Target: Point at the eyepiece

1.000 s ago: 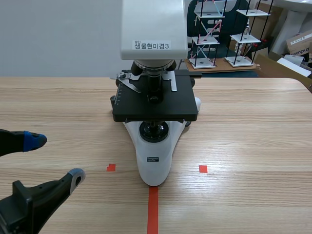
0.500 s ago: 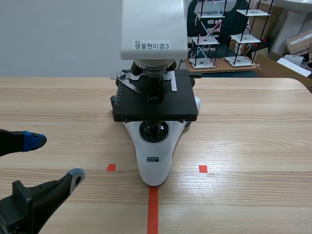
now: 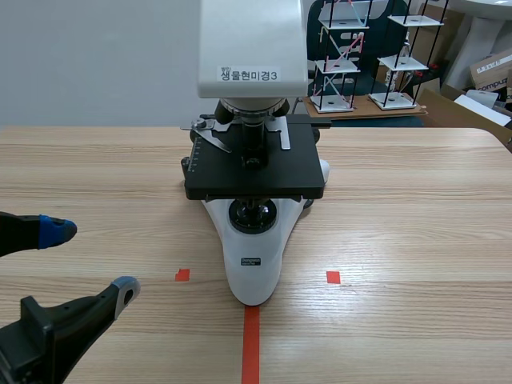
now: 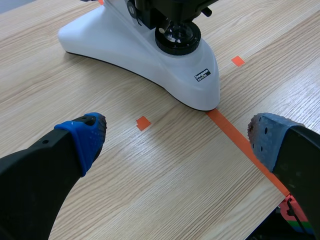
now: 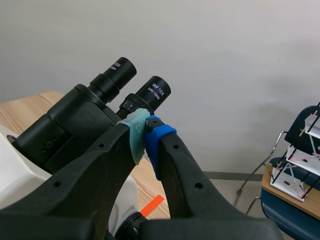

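Note:
A white microscope [image 3: 253, 240] with a black stage [image 3: 254, 164] stands mid-table. In the right wrist view its two black eyepieces [image 5: 153, 92] angle up from the black head [image 5: 70, 125]. My right gripper [image 5: 145, 128] is shut with nothing held, and its pad tips rest against the tube just below the nearer eyepiece. The right arm does not appear in the scene view. My left gripper [image 3: 90, 260] hangs open low at the near left, away from the microscope. The left wrist view shows it [image 4: 177, 129] open above bare table, the microscope's base [image 4: 150, 55] ahead of it.
Orange-red tape marks [image 3: 251, 340] lie on the table in front of the base. Behind the table's far edge stand small black-and-white model racks [image 3: 344, 56] and cardboard boxes [image 3: 492, 68]. A blue chair [image 5: 295, 200] shows beyond the right gripper.

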